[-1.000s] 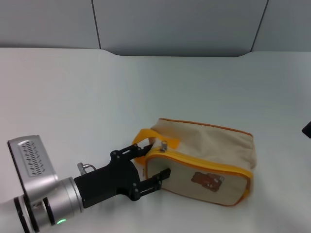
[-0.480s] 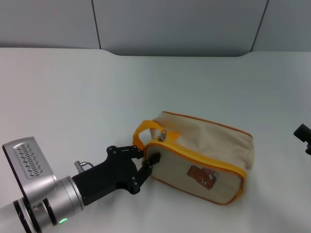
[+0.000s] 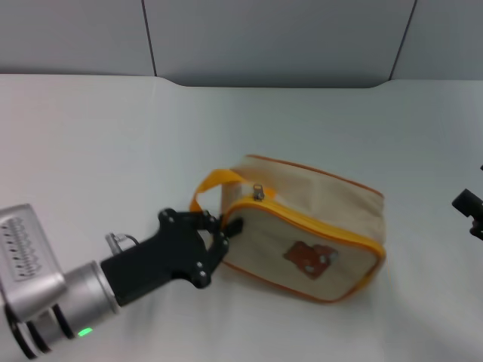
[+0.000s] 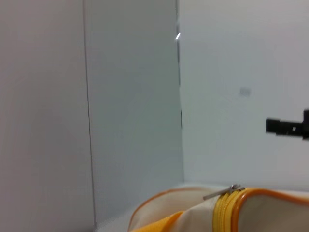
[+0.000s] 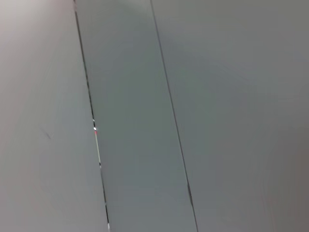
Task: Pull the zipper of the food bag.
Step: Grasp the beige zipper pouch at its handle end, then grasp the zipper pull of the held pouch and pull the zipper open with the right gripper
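The beige food bag [image 3: 317, 219] lies on the white table, its bear patch [image 3: 306, 259] facing me. The orange-yellow zipper [image 3: 324, 228] runs along its upper front edge, with the silver pull tab [image 3: 258, 191] standing up at the left end, beside the loop handle [image 3: 210, 182]. My left gripper [image 3: 228, 228] is shut on the bag's left end, just below the pull tab. The left wrist view shows the bag [image 4: 193, 212], the zipper [image 4: 224, 212] and the pull tab [image 4: 221, 193] close up. My right gripper [image 3: 469, 205] shows only as a black tip at the right edge, apart from the bag.
The white table [image 3: 113, 136] stretches all around the bag, with grey wall panels [image 3: 272, 38] behind it. The right wrist view shows only grey panels [image 5: 193, 116]. The right gripper appears far off in the left wrist view [image 4: 287, 126].
My left gripper closed on the bag's left end and drew it left and away from me; the bag turned slightly. The right gripper's tip came slightly further into view at the right edge.
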You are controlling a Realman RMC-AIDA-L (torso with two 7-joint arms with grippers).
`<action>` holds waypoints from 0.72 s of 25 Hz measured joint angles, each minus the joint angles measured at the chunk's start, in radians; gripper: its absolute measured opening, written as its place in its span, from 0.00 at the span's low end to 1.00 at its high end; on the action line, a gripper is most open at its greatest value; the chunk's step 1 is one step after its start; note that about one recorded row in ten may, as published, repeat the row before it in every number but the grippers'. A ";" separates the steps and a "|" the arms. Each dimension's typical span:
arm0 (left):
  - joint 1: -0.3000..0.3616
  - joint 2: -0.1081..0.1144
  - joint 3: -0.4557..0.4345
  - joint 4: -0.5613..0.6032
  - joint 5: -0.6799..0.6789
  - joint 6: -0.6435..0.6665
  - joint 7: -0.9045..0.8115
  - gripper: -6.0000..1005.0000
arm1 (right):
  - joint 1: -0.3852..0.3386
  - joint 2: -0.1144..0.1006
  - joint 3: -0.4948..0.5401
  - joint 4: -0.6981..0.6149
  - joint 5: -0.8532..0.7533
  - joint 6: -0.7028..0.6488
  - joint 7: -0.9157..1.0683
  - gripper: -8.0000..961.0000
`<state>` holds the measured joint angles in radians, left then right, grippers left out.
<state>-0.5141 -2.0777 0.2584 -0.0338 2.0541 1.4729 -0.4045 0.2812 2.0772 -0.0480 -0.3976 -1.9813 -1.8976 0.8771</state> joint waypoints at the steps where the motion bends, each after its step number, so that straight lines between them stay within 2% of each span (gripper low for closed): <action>1: 0.000 0.001 -0.002 0.021 0.001 0.025 0.007 0.13 | 0.003 0.000 0.003 0.015 0.002 -0.002 -0.027 0.87; 5: -0.012 0.003 -0.002 0.121 0.000 0.114 0.012 0.09 | 0.032 0.004 0.027 0.127 0.005 0.018 -0.194 0.87; 8: -0.042 0.003 0.002 0.189 -0.001 0.137 0.012 0.07 | 0.060 0.009 0.084 0.257 0.006 0.081 -0.397 0.87; 9: -0.051 0.003 0.003 0.202 0.000 0.139 0.014 0.07 | 0.074 0.010 0.107 0.340 0.006 0.124 -0.537 0.87; 12: -0.070 0.003 0.014 0.221 0.006 0.148 0.030 0.07 | 0.095 0.012 0.118 0.474 0.005 0.189 -0.797 0.87; 18: -0.078 0.001 0.018 0.224 0.006 0.150 0.034 0.07 | 0.110 0.015 0.104 0.701 -0.017 0.313 -1.367 0.87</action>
<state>-0.5920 -2.0767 0.2764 0.1898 2.0599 1.6230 -0.3710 0.3914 2.0921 0.0565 0.3034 -1.9988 -1.5851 -0.4901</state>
